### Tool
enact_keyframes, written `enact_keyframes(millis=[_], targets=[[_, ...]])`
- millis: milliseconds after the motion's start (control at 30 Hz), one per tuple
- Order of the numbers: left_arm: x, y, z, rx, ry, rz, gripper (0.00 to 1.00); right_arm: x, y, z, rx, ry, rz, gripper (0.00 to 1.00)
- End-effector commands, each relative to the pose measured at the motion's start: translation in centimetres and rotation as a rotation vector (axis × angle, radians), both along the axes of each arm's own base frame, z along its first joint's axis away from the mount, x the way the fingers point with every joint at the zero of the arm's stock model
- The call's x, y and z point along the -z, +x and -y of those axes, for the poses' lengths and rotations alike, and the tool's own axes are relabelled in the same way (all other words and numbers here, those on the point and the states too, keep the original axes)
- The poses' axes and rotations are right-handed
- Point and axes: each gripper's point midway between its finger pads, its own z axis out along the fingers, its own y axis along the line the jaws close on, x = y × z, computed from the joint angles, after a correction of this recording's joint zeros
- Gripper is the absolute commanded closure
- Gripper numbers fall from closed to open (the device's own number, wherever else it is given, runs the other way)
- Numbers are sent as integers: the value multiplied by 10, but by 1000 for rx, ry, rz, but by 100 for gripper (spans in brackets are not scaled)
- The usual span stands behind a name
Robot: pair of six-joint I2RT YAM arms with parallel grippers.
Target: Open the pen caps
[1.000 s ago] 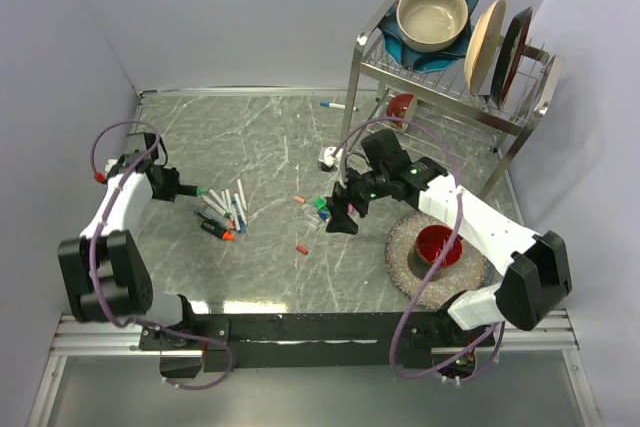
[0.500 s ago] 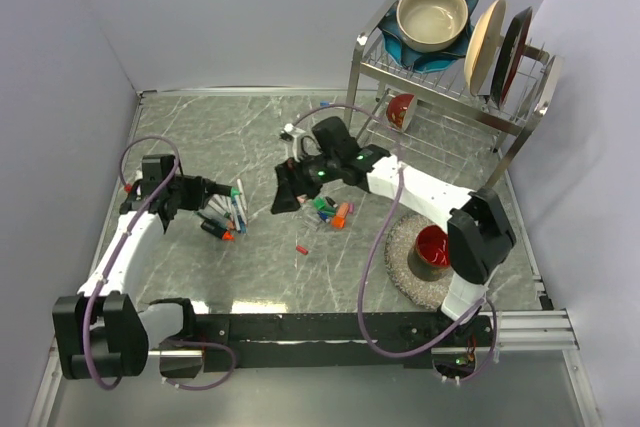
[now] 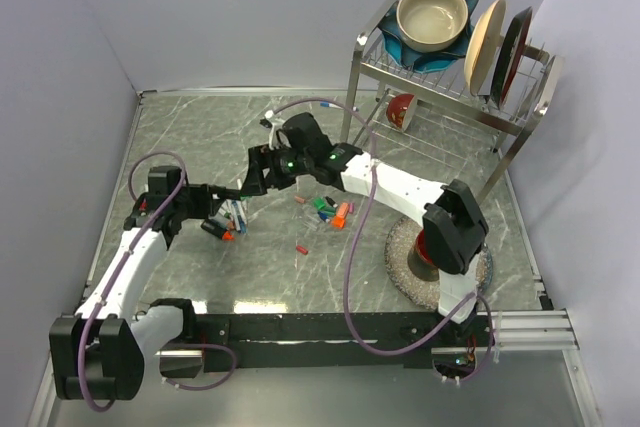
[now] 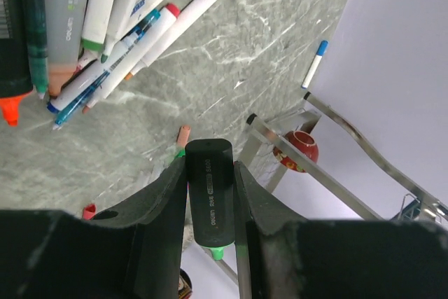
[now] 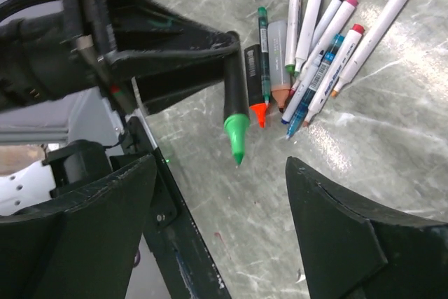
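- The left gripper [image 4: 210,169] is holding a black marker [image 5: 236,92] by its barrel above the grey marble worktop [image 3: 200,137]. Its jaws are pressing narrowly on the barrel's sides.
- The marker's green tapered end [image 5: 236,134] is pointing toward the right gripper [image 5: 220,166]. That gripper's jaws are standing wide with nothing between them, just short of that end.
- Whether the green end is a cap or a bare tip is not showing clearly.
- A pile of markers [image 5: 318,64] with their pen caps off is lying just beside the held marker. Loose caps [image 3: 330,211] are lying farther right.
- Such a cap is probably light, stiff, smooth plastic, staying on by friction. It looks best pinched across its sides near the barrel joint and pulled straight along the marker, as the taper could be slipping from a grip nearer the point.
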Motion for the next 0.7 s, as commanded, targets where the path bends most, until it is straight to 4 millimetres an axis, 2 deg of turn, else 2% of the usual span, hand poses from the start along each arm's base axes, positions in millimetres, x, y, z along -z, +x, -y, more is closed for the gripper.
enact_keyframes(millis=[0,233,433,467,667], targets=[[-19,1,6,-10,-65,65,69,-12,14,-16,28,24,57,21],[-19,-5,9,-22,-108,64,70,-7,7,-27,-3,10,71,26],[-19,-8,12,-14,-129,66,70,-6,8,-32,-12,10,81,28],[-19,-9,12,-15,-128,63,70,-6,8,-33,-17,14,80,34],[-20,-10,11,-22,-130,64,70,-3,1,-37,-39,16,70,41]])
